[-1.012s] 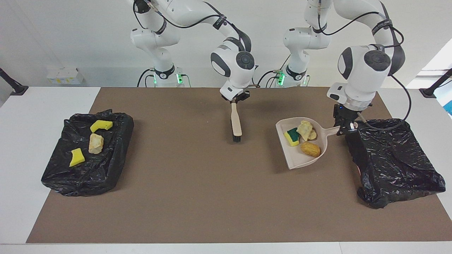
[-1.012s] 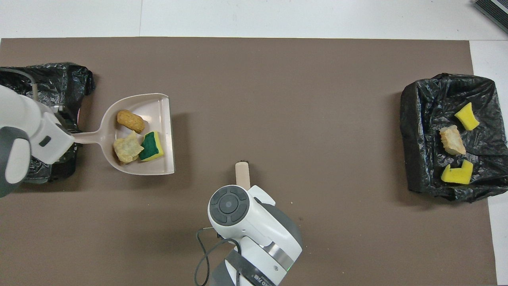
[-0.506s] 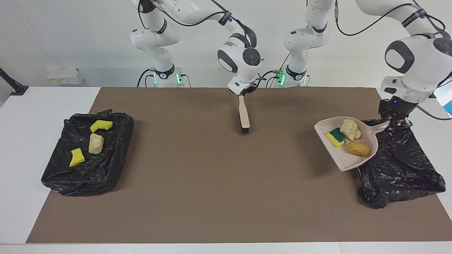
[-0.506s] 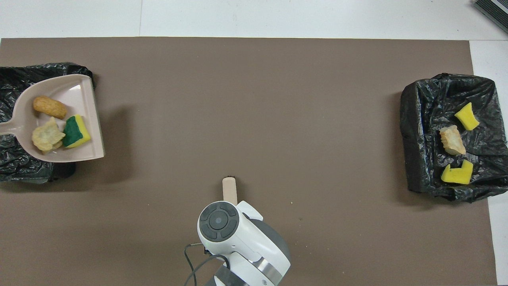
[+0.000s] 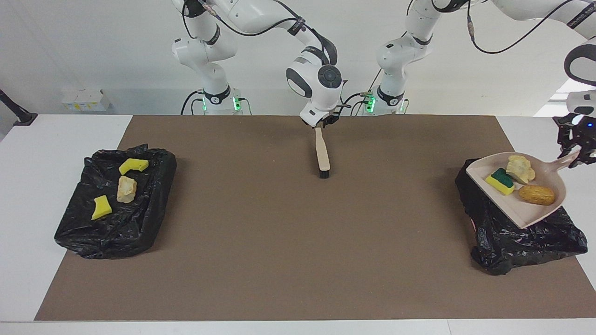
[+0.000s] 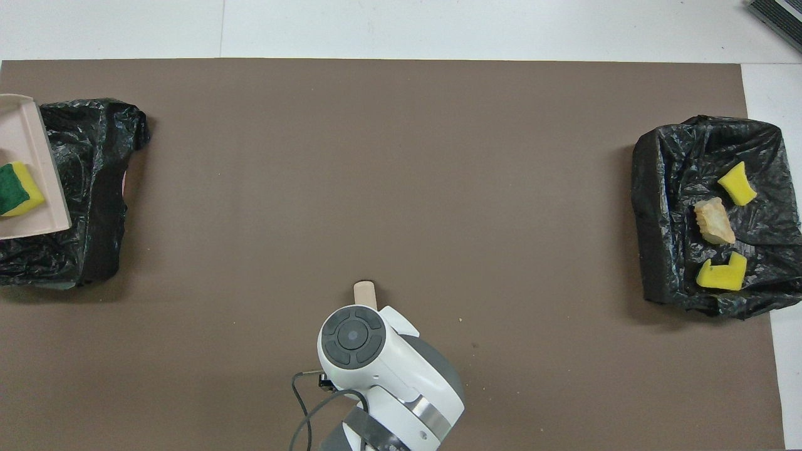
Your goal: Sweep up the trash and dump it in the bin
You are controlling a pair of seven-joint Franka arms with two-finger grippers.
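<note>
Three scraps (image 5: pixel 518 180) in dustpan (image 5: pixel 521 204) over bin (image 5: pixel 521 232) | left fingers (image 5: pixel 575 156) pinch handle | right release brush (image 5: pixel 321 153)

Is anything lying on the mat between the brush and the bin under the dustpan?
Nothing: between the brush and that bin the brown mat is bare. The facing view shows it, and the overhead view agrees.

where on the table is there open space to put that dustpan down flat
The brown mat is bare between the brush, being released by the right gripper, and each black-bagged bin. Crowded spots: the bin holding three scraps, and the bin under the loaded dustpan held by the left gripper.
</note>
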